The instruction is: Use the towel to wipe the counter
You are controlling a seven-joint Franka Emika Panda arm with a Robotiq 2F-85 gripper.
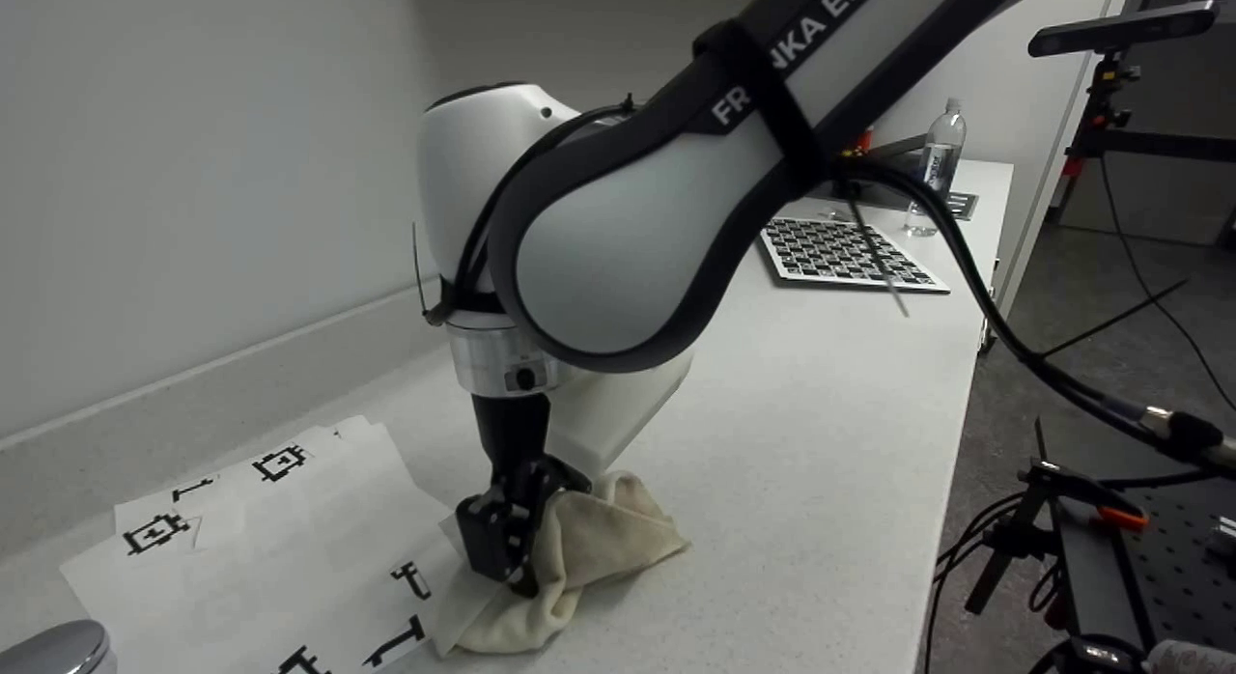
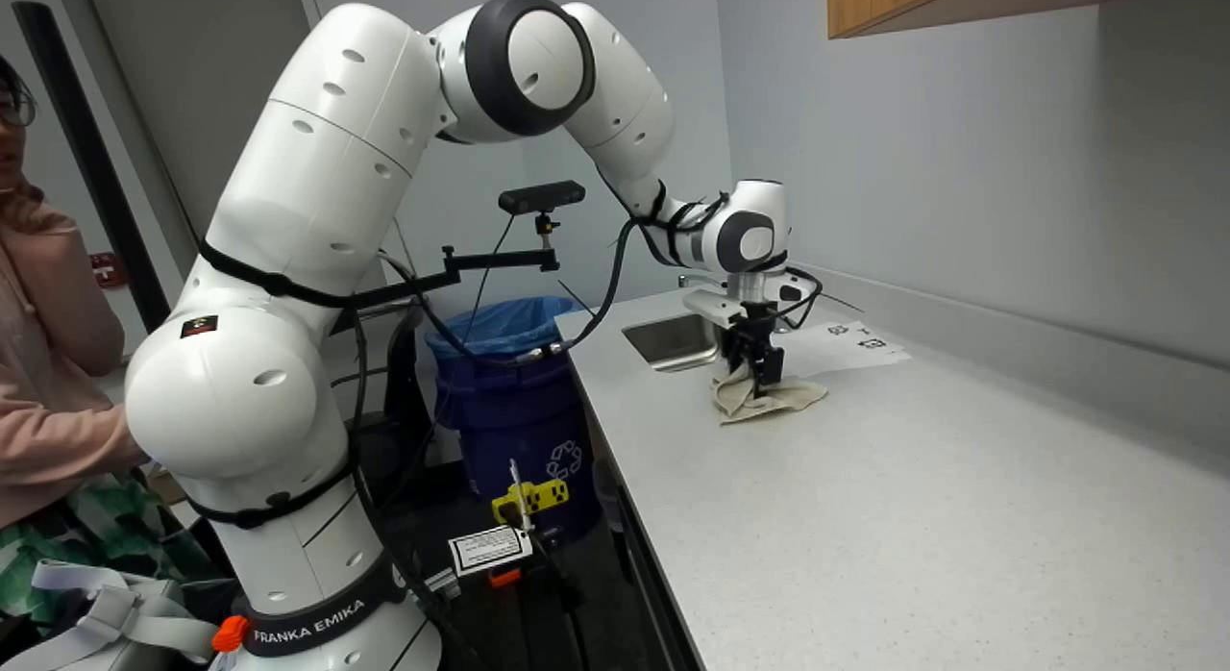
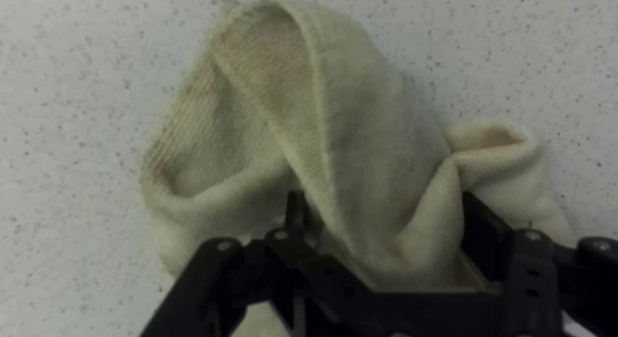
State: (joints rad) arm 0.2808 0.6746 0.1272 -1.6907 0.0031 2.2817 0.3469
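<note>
The towel (image 1: 603, 539) is a crumpled cream cloth with brownish stains, lying on the white speckled counter (image 1: 811, 442). It also shows in the other exterior view (image 2: 793, 394), and it fills the middle of the wrist view (image 3: 367, 134). My gripper (image 1: 517, 568) points down at the towel in both exterior views (image 2: 757, 378). In the wrist view the two fingers (image 3: 384, 221) stand wide apart, with a bunched fold of towel between them. The right finger touches the fold. The lower fingertips are partly hidden by the cloth.
White sheets with black printed marks (image 1: 290, 548) lie beside the towel. A sink (image 2: 673, 342) is set in the counter near the gripper. A keyboard-like patterned board (image 1: 850, 252) and a bottle (image 1: 937, 167) stand farther along. A wall (image 2: 961, 171) runs along the counter's back.
</note>
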